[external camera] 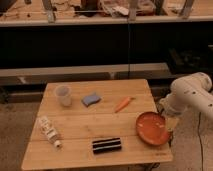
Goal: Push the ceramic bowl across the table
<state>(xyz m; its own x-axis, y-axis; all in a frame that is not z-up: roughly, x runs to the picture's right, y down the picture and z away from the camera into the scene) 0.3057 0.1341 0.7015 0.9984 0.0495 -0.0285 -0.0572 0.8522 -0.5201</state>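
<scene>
Camera view: the arm [192, 95] comes in from the right edge of the frame, and only its white shell from the elbow down shows; the rest is cut off. The gripper [171, 122] hangs at the lower right, just beside the right rim of the bowl [151, 128]. Its fingers blend into the rim and the floor behind, so whether they touch the rim cannot be told. The jaws stand wide and have hold of nothing.

The bowl sits flat on the lower right corner of the table [100, 122], with its rim close to the right edge.

No writing can be read anywhere. A bottle [50, 132] lies on its side at the lower left of the table; it bears a pale label, but the print is too blurred to make out. A dark block [106, 145] with pale stripes lies near the front edge, and what it is cannot be told.

Left of the bowl, higher in the frame, lie a carrot [123, 103], a blue sponge [90, 99] and an upright cup [62, 95], all well apart from the bowl. The block is the nearest thing to the bowl's left.

Across the top of the frame runs a shelf [75, 20] with blurred clutter, and below it the space is dark.
</scene>
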